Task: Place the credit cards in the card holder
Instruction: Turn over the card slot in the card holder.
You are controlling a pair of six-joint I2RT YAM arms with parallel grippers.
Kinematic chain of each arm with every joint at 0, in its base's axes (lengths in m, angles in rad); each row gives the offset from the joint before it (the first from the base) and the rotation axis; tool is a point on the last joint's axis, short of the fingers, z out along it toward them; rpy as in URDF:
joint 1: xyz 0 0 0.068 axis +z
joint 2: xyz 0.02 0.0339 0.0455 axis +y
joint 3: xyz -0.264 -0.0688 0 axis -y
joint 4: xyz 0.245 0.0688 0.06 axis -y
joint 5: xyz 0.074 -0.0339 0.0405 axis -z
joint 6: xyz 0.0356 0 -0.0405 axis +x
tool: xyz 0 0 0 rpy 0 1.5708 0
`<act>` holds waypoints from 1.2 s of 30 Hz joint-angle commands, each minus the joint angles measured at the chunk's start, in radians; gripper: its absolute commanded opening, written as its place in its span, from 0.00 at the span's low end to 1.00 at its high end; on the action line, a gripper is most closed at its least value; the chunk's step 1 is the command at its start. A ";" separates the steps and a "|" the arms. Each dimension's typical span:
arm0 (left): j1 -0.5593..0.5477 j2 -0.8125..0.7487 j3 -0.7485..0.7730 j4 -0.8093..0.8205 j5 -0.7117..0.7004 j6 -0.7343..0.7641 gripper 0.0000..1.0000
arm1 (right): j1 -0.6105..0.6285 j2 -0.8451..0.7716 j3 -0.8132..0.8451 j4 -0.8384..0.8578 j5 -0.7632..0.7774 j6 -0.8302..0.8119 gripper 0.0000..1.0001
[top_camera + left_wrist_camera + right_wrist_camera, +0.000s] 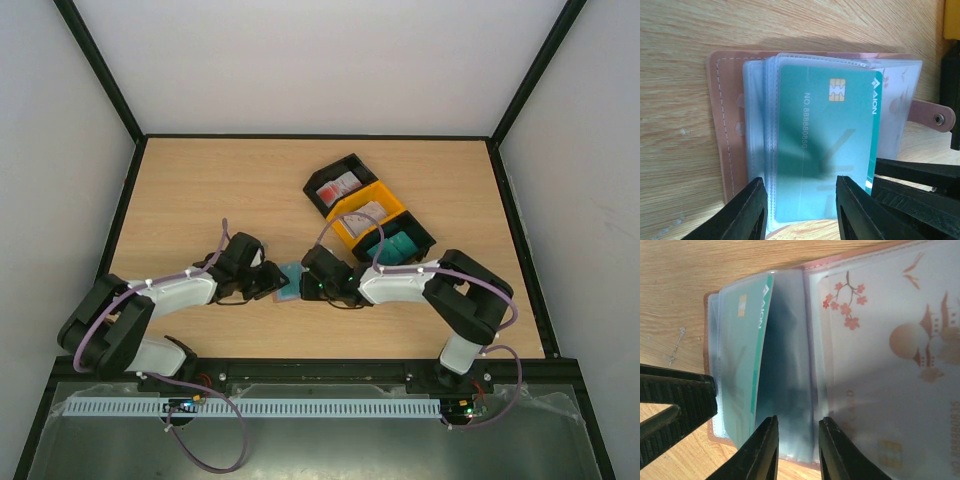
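The card holder (288,283) lies open on the table between my two grippers. In the left wrist view its brown outer face (720,125) shows at the left, with clear sleeves over it and a teal credit card (830,150) in the top sleeve. In the right wrist view the teal card (745,355) is on the left and a white card with red blossoms (890,340) lies in the right sleeve. My left gripper (800,200) is open above the teal card's near edge. My right gripper (797,432) is open a little above the middle sleeves.
Three trays stand in a row at the back right: a black one with white and red cards (338,187), a yellow one (368,218) and a black one with teal cards (398,247). The other gripper's black fingers (920,185) are close by the holder.
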State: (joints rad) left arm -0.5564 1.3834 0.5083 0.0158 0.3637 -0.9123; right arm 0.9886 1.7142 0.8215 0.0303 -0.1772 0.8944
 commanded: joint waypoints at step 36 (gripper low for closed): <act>-0.004 -0.007 -0.008 0.017 0.039 0.003 0.35 | 0.003 0.083 0.049 -0.112 0.016 -0.035 0.04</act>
State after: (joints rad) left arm -0.5564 1.3819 0.5083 0.0166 0.3771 -0.9119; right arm 0.9886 1.7527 0.8616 0.0036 -0.1936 0.8627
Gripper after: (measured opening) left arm 0.347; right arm 0.064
